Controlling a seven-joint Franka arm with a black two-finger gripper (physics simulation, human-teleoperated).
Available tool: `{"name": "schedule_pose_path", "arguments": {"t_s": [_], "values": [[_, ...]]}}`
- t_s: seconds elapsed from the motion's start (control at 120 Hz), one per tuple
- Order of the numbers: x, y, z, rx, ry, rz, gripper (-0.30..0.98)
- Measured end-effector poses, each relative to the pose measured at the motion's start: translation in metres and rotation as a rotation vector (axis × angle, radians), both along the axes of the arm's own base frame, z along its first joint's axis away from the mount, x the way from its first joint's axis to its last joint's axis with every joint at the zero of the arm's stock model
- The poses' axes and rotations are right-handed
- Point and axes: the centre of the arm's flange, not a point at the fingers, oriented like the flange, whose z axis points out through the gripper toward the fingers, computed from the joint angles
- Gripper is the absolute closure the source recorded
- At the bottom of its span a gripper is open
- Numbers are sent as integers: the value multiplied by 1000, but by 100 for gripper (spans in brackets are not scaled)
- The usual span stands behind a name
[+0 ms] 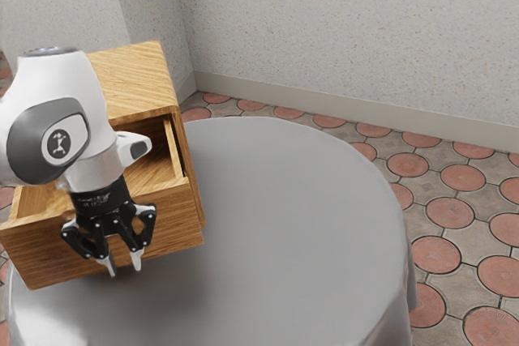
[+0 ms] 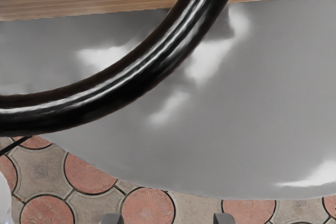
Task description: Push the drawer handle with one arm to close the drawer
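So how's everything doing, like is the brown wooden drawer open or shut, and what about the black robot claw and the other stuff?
Brown wooden drawer: open, sticking out of its cabinet.
Boxy brown wooden cabinet: standing upright.
Black two-finger gripper: open, fingertips apart, holding nothing.
Round table: covered with grey cloth.

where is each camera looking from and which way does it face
Exterior view: beside the arm and above it, looking down at the round grey-clothed table and the brown wooden cabinet with its drawer open; my white arm and black gripper show.
Wrist view: on my hand, facing down past a glossy black curved bar to the table; two dark fingertips show at the lower edge.
Shared: table, brown wood, terracotta-patterned floor.
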Motion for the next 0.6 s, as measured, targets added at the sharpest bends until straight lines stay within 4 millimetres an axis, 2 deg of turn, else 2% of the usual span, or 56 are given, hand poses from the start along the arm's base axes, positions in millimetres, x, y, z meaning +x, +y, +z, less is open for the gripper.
{"name": "schedule_pose_path", "arguments": {"t_s": [0.083,0.292,0.425,0.6], "values": [[11,7,-7,35,0,103,55],[23,24,-7,84,-27,272,63],[33,40,-10,94,-23,355,65],[42,50,-5,119,-49,424,66]]}}
